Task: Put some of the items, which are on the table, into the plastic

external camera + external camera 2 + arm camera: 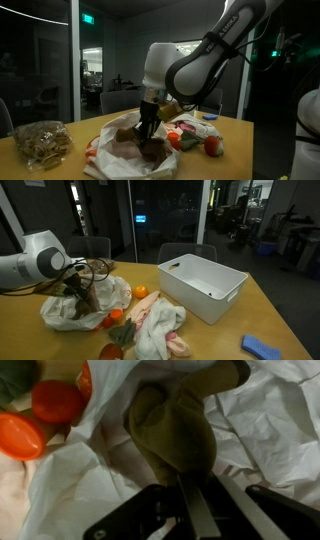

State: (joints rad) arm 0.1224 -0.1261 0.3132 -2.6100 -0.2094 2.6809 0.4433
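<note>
I have the gripper (197, 490) down inside the mouth of the plastic bag (270, 420), with white film on both sides of the hand and beneath it. The brown soft item (175, 430) lies right ahead of the fingertips, already over the bag's lining, its near edge meeting the narrow gap between the jaws. The jaws stand close together, and they pinch that edge.

I judge this to be the drop-off. To do it well, I would keep the hand low so the item settles deep rather than on the rim. I would open the jaws fully, since a half-opening could leave fabric caught on a pad. Then I would lift straight up along the hand's own axis, because any sideways drag would likely snag the film and pull the bag along.

A tomato (55, 400) and an orange piece (20, 435) sit outside the bag, beyond the fingertips and off to one side, ready as later picks.
</note>
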